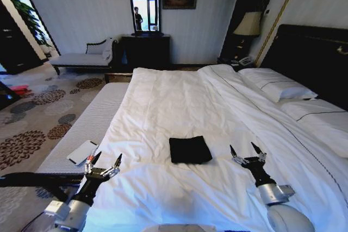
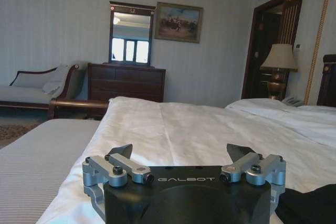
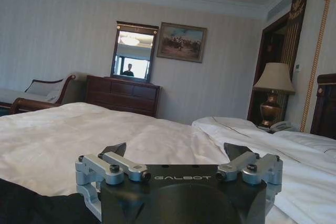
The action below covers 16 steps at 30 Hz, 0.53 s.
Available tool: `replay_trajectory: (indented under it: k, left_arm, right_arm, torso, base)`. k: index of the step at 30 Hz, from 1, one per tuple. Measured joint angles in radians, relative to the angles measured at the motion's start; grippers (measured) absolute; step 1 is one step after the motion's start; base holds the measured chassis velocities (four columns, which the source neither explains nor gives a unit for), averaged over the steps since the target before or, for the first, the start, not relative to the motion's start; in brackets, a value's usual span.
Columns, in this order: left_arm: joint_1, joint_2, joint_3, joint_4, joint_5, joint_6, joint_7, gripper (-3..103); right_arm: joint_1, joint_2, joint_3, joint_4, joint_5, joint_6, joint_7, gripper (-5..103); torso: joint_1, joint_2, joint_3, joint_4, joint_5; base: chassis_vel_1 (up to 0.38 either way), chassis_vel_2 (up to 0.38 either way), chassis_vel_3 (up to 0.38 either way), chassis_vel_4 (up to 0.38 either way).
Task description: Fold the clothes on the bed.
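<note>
Soft black T-shirt (image 1: pixel 190 149) folded into a neat rectangle, rumpled white bed (image 1: pixel 163 107), left pincer (image 1: pixel 106 161) wide, right pincer (image 1: pixel 246 151) wide

We see the folded black T-shirt (image 2: pixel 310 205) cut off at both wrist views' edges; its lettering is hidden; the bed (image 1: pixel 179 96) runs past the frame.

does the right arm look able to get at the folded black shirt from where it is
Probably yes: the right end effector hovers open beside the black shirt, with just bare white duvet between them and nothing blocking.
</note>
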Motion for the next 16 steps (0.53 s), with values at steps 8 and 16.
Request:
replay_trajectory:
  k: [8,16]
  left_arm:
    - [0.000,0.000,0.000,0.000,0.000,0.000,0.000,100]
    - [0.000,0.000,0.000,0.000,0.000,0.000,0.000,100]
  right_arm:
    - [0.002,-0.001,-0.001,-0.002,0.001,-0.002,0.000,100]
    - [0.002,-0.001,-0.002,-0.003,0.001,-0.003,0.001,100]
  torso:
    - [0.000,0.000,0.000,-0.0001,0.0000]
    - [0.000,0.000,0.000,-0.0001,0.0000]
  base:
    - [0.000,0.000,0.000,0.000]
    - [0.000,0.000,0.000,0.000]
